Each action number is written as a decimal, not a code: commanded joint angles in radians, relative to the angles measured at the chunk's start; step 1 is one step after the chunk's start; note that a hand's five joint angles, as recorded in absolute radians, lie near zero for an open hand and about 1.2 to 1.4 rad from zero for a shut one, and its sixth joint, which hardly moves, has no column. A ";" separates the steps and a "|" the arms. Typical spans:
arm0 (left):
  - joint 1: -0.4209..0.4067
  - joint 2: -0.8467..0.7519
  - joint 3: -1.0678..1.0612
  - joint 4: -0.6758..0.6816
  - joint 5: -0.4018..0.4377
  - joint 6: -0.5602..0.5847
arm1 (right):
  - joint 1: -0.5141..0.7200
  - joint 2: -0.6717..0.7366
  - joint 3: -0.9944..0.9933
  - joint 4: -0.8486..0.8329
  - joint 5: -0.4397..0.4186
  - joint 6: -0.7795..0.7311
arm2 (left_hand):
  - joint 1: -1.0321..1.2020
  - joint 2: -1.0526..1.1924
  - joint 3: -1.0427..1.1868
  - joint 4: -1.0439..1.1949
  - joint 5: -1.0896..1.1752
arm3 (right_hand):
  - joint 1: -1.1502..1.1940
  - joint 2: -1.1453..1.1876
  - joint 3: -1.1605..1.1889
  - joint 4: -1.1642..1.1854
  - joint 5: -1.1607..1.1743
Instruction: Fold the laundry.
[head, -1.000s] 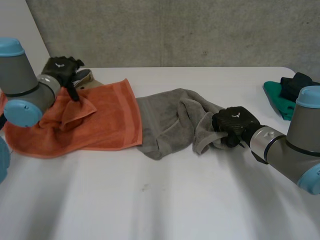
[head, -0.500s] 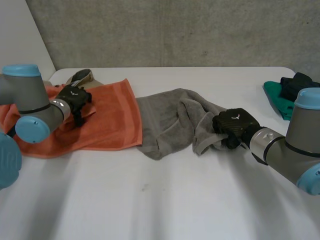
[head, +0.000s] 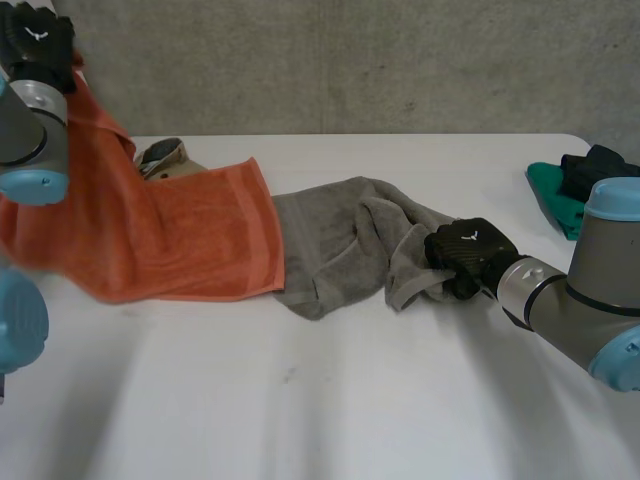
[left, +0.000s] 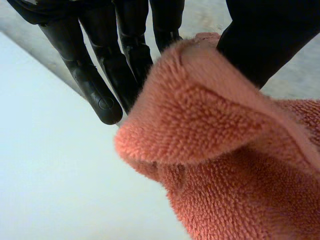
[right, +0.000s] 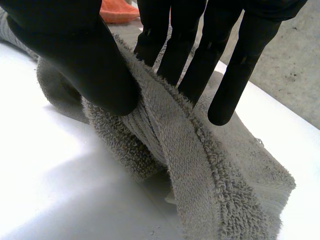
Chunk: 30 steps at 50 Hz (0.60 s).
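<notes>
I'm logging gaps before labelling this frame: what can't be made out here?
- Head view: the beige item is mostly covered by the orange towel held up by the left hand; its kind is unclear.
- Head view: the teal cloth and dark cloth are cut off by the right arm and the edge.
- Right wrist view: the grey towel, pinched by the right hand, is bunched, hiding its corners.
</notes>
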<state>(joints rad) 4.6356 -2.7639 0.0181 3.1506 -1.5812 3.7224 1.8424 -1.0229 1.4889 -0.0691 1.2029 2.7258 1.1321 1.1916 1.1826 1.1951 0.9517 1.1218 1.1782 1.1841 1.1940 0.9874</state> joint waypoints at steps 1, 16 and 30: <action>-0.032 -0.037 -0.053 -0.067 0.090 -0.001 | -0.002 0.000 0.001 0.000 0.003 0.000 | -0.958 -1.017 -1.008 -1.021 -0.952 | 0.275 0.218 0.212 0.202 0.234; -0.067 0.250 -0.636 -0.348 0.159 -0.019 | -0.002 -0.003 0.002 0.003 0.000 -0.001 | -0.958 -1.017 -1.008 -1.021 -0.952 | 0.275 0.218 0.212 0.202 0.234; -0.103 0.164 -0.673 -0.333 0.282 -0.015 | 0.006 0.003 0.007 0.003 0.004 -0.018 | -0.942 -1.002 -0.993 -1.006 -0.937 | 0.275 0.218 0.212 0.202 0.234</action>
<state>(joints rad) 4.5514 -2.5061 -0.7352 2.7905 -1.3128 3.7049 1.8444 -1.0233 1.4929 -0.0658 1.2044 2.7195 0.1863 0.1977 0.2060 0.1944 0.0497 1.1218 1.1782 1.1841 1.1940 0.9874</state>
